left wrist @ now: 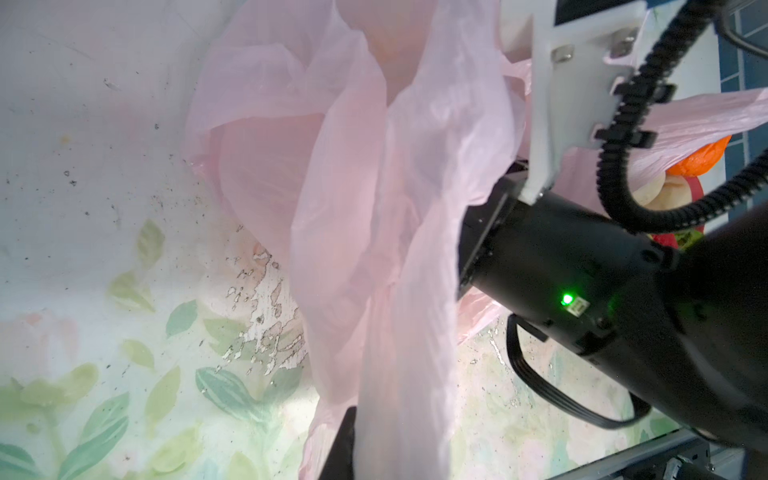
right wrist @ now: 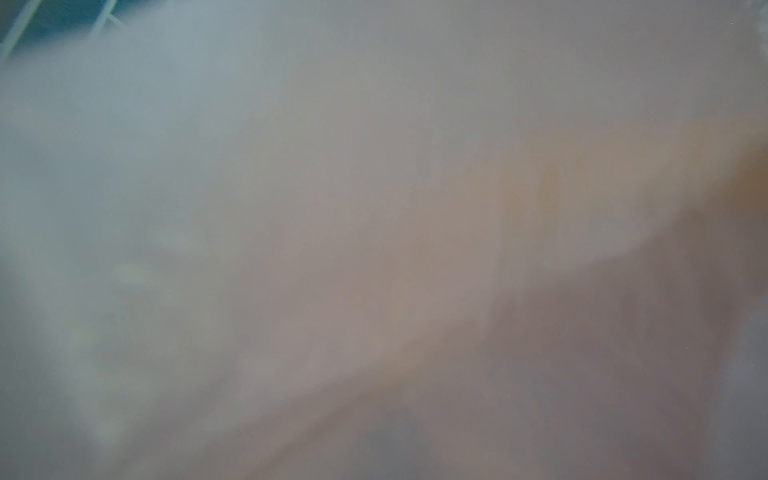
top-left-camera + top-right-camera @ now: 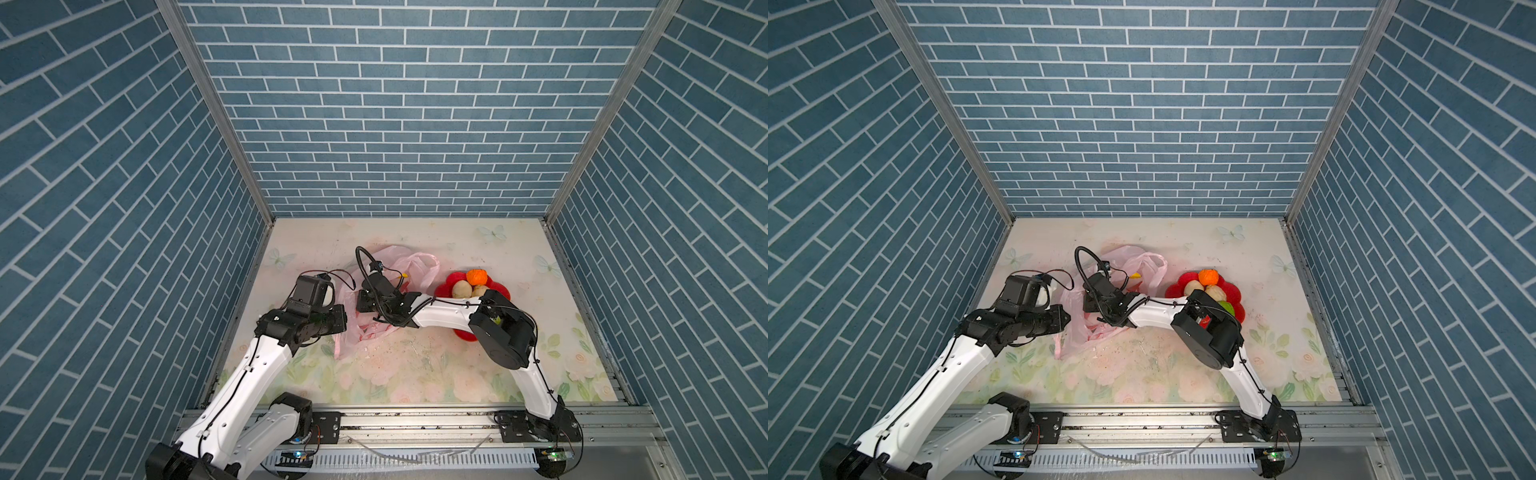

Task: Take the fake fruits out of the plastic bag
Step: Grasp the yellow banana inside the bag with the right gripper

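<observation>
Now | left gripper (image 3: 344, 319) pinches plastic bag (image 3: 415, 266) | right gripper (image 3: 363, 300) closed inside it, mostly hidden | red dish (image 3: 500, 287) beside

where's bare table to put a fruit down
Bare: the near table in front of the plastic bag, the far strip behind it, and right of the red dish. Crowded: the middle, where bag, dish, left arm and right arm meet.

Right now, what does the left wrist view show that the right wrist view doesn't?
Only left wrist: the floral table, the right arm, and past it an orange fruit beside cream fruit. Only right wrist: a blurred yellowish shape behind the pink bag, which fills the picture; I cannot tell what it is. Both: the bag and a sliver of blue wall.
</observation>
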Action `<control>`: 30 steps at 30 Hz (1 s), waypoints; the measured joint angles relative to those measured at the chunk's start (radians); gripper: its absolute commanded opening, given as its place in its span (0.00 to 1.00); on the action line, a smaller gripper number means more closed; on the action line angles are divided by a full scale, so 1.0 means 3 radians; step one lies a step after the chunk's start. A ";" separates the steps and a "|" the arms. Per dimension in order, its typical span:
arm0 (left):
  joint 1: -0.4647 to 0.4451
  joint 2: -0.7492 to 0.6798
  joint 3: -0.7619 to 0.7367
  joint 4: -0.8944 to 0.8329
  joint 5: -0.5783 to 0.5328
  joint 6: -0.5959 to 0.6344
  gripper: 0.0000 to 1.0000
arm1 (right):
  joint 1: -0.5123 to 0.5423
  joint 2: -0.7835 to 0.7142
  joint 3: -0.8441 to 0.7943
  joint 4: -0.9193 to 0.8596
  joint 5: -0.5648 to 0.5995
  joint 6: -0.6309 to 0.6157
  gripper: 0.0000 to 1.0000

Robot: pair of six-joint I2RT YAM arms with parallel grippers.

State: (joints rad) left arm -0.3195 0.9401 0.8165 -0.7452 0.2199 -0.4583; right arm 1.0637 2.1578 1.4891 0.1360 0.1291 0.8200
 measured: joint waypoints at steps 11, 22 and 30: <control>0.0000 -0.0095 -0.0086 0.0350 -0.0148 -0.0187 0.17 | 0.0010 -0.0277 -0.0327 -0.0151 -0.0374 -0.0052 0.00; 0.0000 -0.0083 -0.0281 0.0593 -0.0159 -0.0305 0.17 | 0.0051 -0.0621 -0.0392 -0.0422 -0.0612 -0.0225 0.00; 0.0000 -0.0018 -0.0287 0.0690 -0.0181 -0.0322 0.17 | 0.0078 -0.0627 -0.0371 -0.0682 -0.0749 -0.0326 0.00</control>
State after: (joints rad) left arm -0.3195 0.9348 0.7303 -0.5381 0.1658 -0.5549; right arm 1.0870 1.9697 1.3777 -0.0685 -0.0956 0.7223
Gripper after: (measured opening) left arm 0.169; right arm 0.061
